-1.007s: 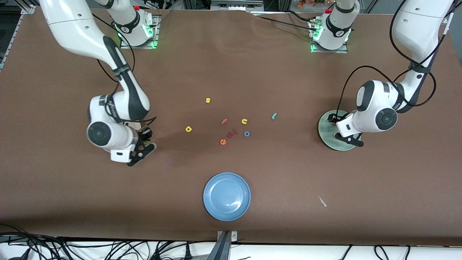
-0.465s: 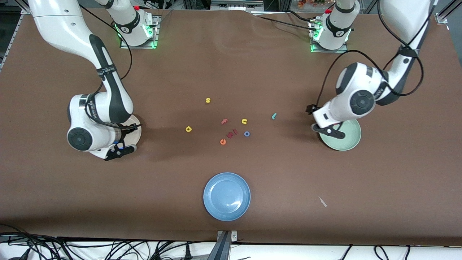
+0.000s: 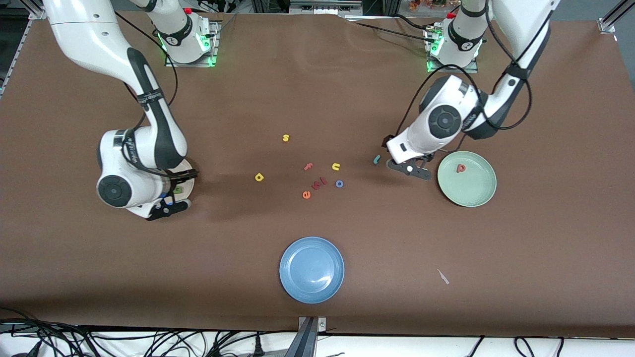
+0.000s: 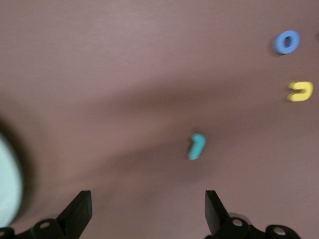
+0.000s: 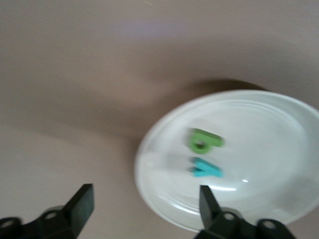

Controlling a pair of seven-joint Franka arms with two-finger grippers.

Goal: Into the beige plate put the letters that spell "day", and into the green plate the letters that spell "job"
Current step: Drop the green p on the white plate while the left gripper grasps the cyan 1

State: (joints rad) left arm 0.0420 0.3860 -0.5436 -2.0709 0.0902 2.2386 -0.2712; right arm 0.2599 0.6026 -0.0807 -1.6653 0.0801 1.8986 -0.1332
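My right gripper [image 3: 171, 196] [image 5: 145, 199] hangs open and empty over the rim of the beige plate [image 3: 190, 182] [image 5: 284, 144]. A green "d" [image 3: 177, 189] [image 5: 204, 141] and a teal "y" [image 5: 207, 169] lie in that plate. My left gripper [image 3: 409, 169] [image 4: 147, 201] is open and empty over bare table between the teal "j" [image 3: 377, 159] [image 4: 196, 146] and the green plate [image 3: 471, 191] [image 4: 7, 184]. The pink "b" [image 3: 461, 168] lies in the green plate. The yellow "a" [image 3: 259, 177] and blue "o" [image 3: 339, 184] [image 4: 286, 42] lie on the table.
A yellow "s" [image 3: 285, 138], pink "f" [image 3: 308, 166], yellow "u" [image 3: 336, 166] [image 4: 300, 91], orange "e" [image 3: 306, 195] and small pink letters [image 3: 320, 182] lie mid-table. A blue plate [image 3: 311, 269] sits nearest the front camera. A pale scrap [image 3: 443, 276] lies toward the left arm's end.
My right gripper swung over the beige plate and opened, and the teal "y" now lies in the plate. My left gripper left the green plate and moved toward the teal "j".
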